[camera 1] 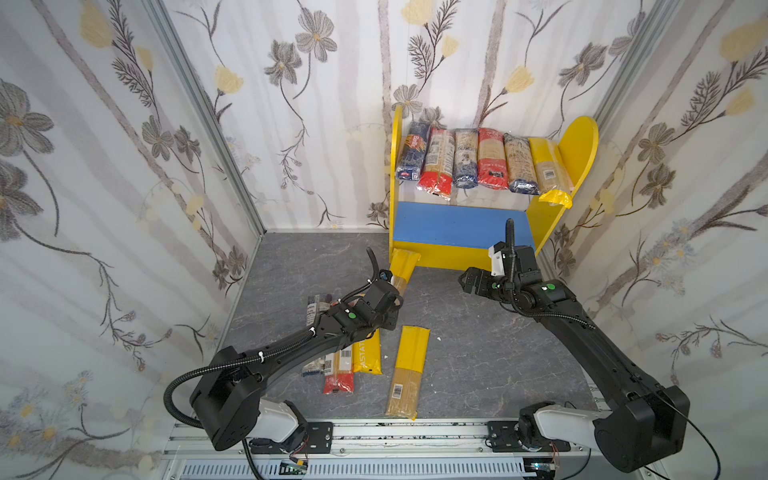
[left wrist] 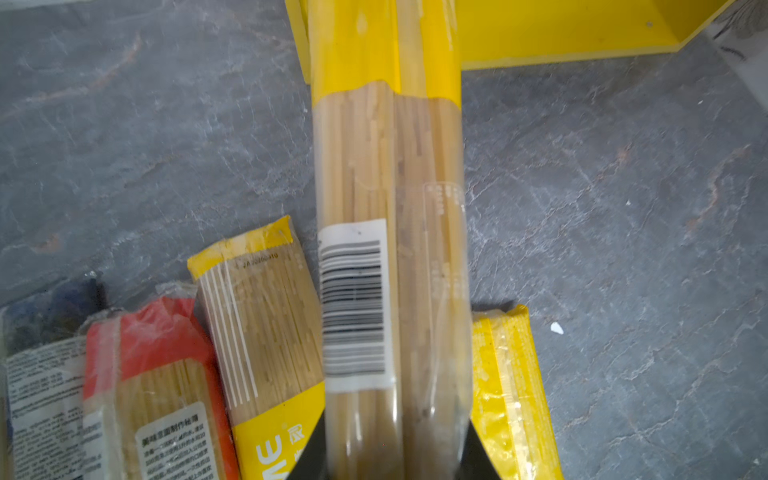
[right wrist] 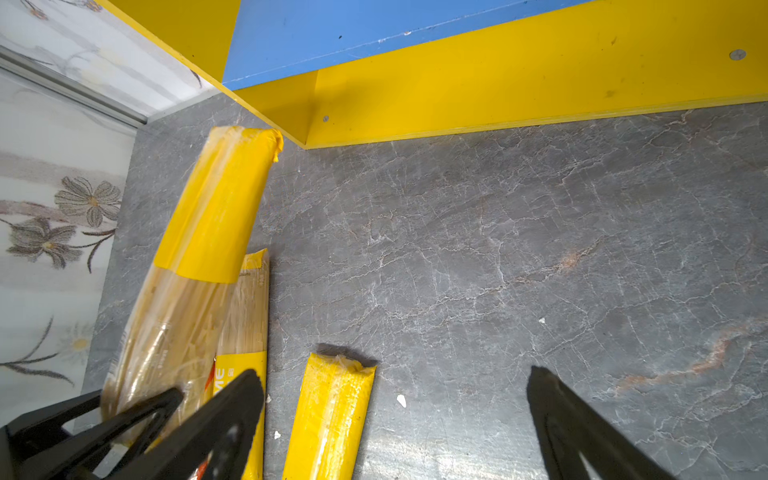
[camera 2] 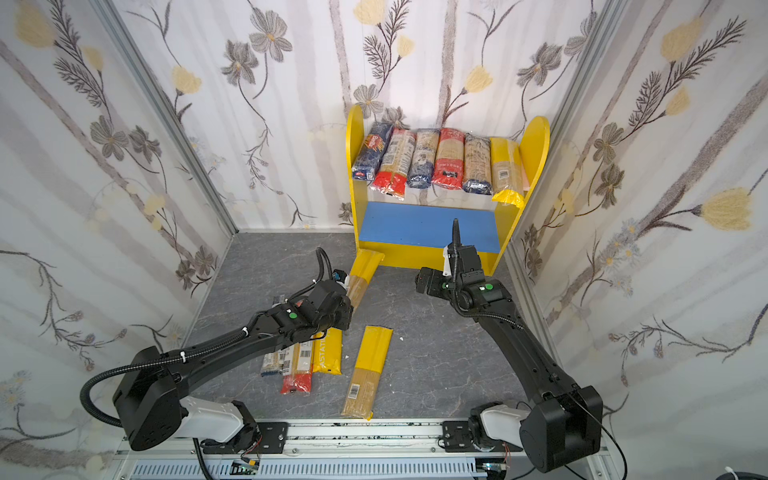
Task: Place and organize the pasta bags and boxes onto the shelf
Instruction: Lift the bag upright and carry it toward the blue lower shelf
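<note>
My left gripper [camera 1: 392, 301] [left wrist: 392, 457] is shut on a long pasta bag [camera 1: 401, 266] [left wrist: 390, 166] with a yellow far end and a barcode label. The bag is held off the floor, and its yellow tip is at the left front corner of the shelf [camera 1: 457, 253] [camera 2: 415, 259]. Several pasta bags [camera 1: 473, 162] lie side by side on the upper board. The blue lower board [camera 1: 457, 224] is bare. My right gripper [camera 1: 465, 282] [right wrist: 392, 374] hangs open over the floor in front of the shelf, holding nothing.
On the grey floor lies a yellow bag [camera 1: 409, 370] [right wrist: 332, 415] on its own. Under my left arm are a yellow bag [camera 1: 368, 357], a red-ended bag [camera 1: 338, 376] and a dark-ended bag [camera 1: 318, 307]. Flowered walls close in on three sides.
</note>
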Controlling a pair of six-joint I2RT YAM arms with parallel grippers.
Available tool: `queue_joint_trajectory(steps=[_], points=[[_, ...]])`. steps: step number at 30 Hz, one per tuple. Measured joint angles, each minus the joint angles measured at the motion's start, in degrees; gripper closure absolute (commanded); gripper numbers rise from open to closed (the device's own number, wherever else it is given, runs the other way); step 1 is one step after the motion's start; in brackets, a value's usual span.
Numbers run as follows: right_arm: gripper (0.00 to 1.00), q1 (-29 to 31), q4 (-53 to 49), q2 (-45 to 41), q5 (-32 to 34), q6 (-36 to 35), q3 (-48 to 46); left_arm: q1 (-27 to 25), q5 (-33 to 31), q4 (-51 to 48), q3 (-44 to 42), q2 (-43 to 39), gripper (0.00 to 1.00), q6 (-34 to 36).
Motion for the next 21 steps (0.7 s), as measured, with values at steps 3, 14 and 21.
queue_joint_trajectory(steps=[3,14,21], points=[[0.0,-0.2,0.6,-0.8,0.0,0.6,-0.3,0.6,-0.9,0.3,3.0,0.7,1.0,1.4],[0.0,-0.7,1.1,-6.6,0.4,2.6,-3.9,3.3,-3.4,1.5,15.4,12.4,1.0,4.7],[0.0,-1.1,1.0,-13.4,2.0,4.5,-9.1,3.7,-3.3,2.4,23.9,20.5,1.0,5.1]])
